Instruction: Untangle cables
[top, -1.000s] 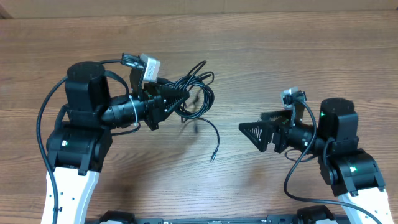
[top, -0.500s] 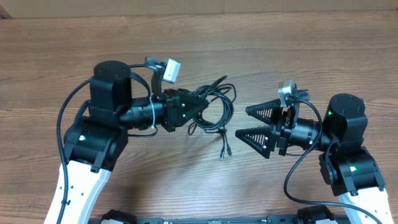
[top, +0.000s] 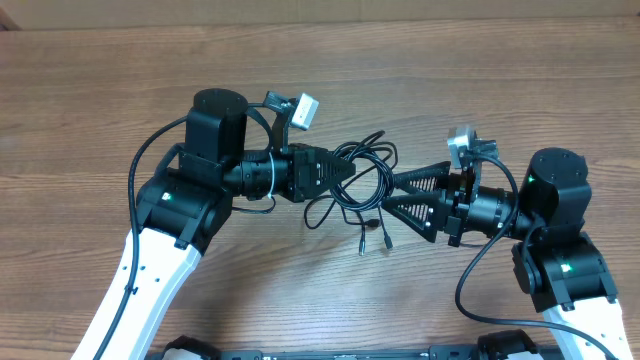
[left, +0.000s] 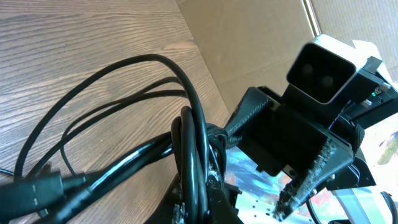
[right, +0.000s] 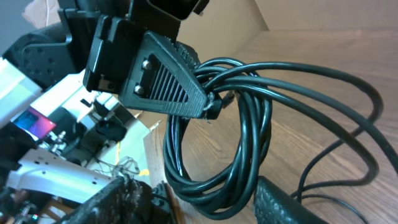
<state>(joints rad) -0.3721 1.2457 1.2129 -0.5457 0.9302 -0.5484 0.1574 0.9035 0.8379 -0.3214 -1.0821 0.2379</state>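
The table (top: 520, 80) is brown wood, its grain running left to right, and it fills the overhead view up to a paler tan strip (top: 320, 8) along the far edge. Both wrist views show the same wood ending in a straight edge against plain tan board. Over the middle sits a bunch of cables (top: 362, 175), raised off the wood. Thin loops droop from it toward the near side and end in three plugs (top: 362, 243); whether loops or plugs touch the table cannot be told
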